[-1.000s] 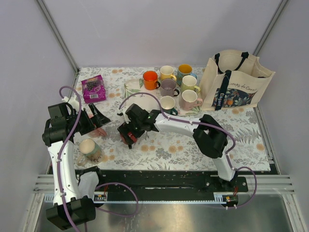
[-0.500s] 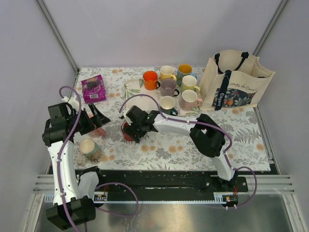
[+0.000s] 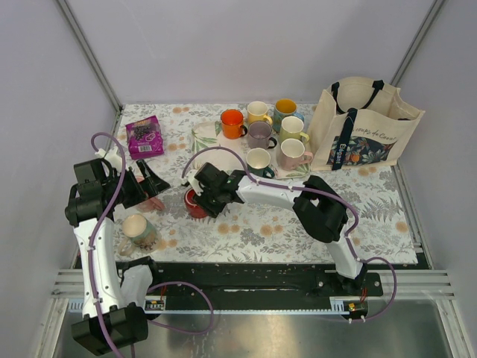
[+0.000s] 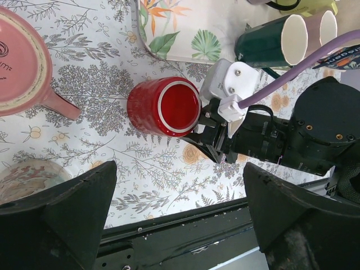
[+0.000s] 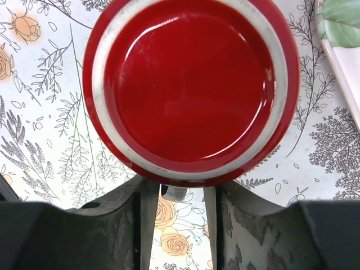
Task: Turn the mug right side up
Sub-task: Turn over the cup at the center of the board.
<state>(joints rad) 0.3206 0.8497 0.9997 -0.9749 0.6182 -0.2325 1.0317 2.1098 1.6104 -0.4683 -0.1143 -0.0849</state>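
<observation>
Change: our right gripper has narrowed at the red mug; grip unclear.
Our left gripper: apart.
Mug surface: glossy, round.

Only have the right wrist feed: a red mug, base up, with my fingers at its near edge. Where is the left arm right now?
Observer: The left gripper hovers wide open to the left of the red mug, holding nothing.
Operator: Anything else close on that side?
Observer: A pink mug sits left of the red one, not touching it; it looks base up too.
Operator: And beyond the red mug?
Observer: A leaf-print tray, then upright mugs; the dark green mug is nearest.
</observation>
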